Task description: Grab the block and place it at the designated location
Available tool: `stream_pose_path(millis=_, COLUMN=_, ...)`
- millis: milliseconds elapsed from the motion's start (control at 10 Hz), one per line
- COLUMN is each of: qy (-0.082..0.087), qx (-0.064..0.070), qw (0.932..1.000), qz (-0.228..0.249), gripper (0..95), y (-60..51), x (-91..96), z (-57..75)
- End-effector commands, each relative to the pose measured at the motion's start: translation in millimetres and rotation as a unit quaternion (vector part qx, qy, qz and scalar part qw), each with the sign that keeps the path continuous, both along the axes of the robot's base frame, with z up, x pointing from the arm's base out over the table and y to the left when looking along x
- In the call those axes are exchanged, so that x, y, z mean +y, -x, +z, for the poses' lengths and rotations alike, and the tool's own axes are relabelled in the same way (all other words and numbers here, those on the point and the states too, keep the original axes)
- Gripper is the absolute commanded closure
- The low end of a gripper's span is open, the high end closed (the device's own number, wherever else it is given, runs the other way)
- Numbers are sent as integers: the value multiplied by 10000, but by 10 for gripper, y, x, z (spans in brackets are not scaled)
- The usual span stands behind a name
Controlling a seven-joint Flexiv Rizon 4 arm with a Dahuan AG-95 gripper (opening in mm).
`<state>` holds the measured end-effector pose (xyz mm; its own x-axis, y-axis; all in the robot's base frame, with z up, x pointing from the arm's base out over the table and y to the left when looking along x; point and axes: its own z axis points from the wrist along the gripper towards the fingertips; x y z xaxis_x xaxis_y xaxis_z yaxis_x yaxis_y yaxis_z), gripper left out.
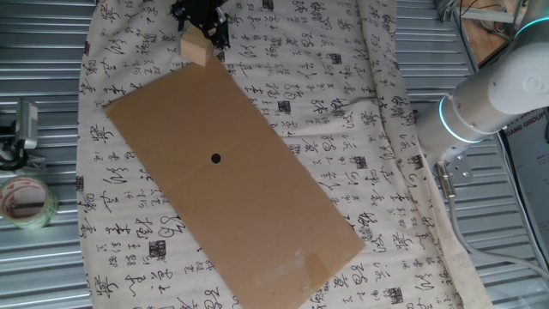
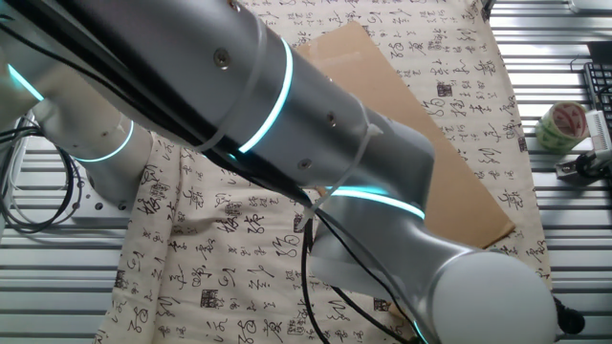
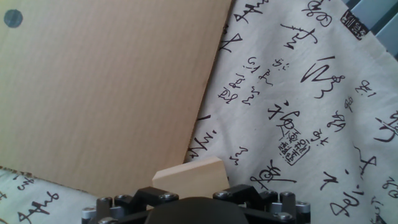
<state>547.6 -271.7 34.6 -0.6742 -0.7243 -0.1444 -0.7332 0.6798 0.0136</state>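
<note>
The block (image 1: pixel 196 49), a light tan wooden cube, hangs tilted at the far corner of the brown cardboard sheet (image 1: pixel 240 189), with my gripper (image 1: pixel 204 33) shut on it. In the hand view the block (image 3: pixel 189 176) sits between the black fingers (image 3: pixel 134 199) at the bottom edge, over the seam where the cardboard (image 3: pixel 112 93) meets the cloth. The designated location, a small black dot (image 1: pixel 215 158), lies near the middle of the sheet, well in front of the block. The hand view shows the dot (image 3: pixel 13 18) at the top left corner. My own arm hides the block and dot in the other fixed view.
A white cloth with black calligraphy (image 1: pixel 343 129) covers the table under the cardboard. A roll of clear tape (image 1: pixel 24 202) sits off the cloth on the ribbed metal at the left. The arm's white base (image 1: pixel 497 94) stands at the right.
</note>
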Motion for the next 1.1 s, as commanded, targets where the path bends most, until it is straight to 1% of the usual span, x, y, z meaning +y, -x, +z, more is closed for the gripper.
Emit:
stream_pose_path(millis=100, qy=44, qx=38, qw=10000, qz=7, gripper=190, y=1, x=-1, z=1)
stream_pose_path(millis=300, qy=43, qx=49, qw=10000, qz=-3, gripper=190, y=1, x=-1, z=-2)
stream_pose_path(millis=800, qy=2, qx=-13, qw=10000, qz=-22, gripper=190, y=4, x=1, z=-33)
stream_pose_path(millis=1100, qy=-6, qx=-22, qw=10000, qz=-24, gripper=190, y=5, x=0, z=-42)
